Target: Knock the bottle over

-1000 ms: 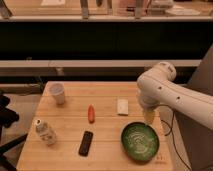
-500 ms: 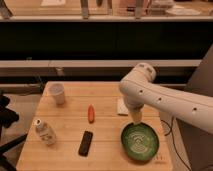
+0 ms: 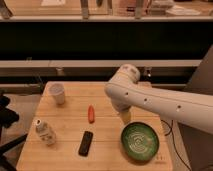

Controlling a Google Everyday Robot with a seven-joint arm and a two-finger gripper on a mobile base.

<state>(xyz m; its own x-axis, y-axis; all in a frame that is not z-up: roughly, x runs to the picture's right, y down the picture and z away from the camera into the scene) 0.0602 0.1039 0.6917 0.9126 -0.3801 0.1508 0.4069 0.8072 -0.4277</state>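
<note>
The wooden bench (image 3: 67,117) carries 6 things, and the green bowl (image 3: 140,141) at its front right serves as the landmark. The bowl has a pale spiral pattern inside.

The end effector (image 3: 125,116) hangs just behind the bowl's left rim, close above the bench. It points downward from the white arm (image 3: 160,102), which reaches in from the right beyond the bowl. The end effector is released and grasps nothing.

The bottle (image 3: 44,132) stands far to the left of the bowl, near the bench's front-left corner and well apart from the end effector. It is upright with a slight lean, its pale cap on top and a whitish label on its body.

A flat black device (image 3: 85,143) lies left of the bowl, between the bowl and the bottle. A small red-orange object (image 3: 91,113) lies left of the bowl and further back. The pale cup (image 3: 57,93) stands upright far to the bowl's left and well behind it, toward the back-left corner.
</note>
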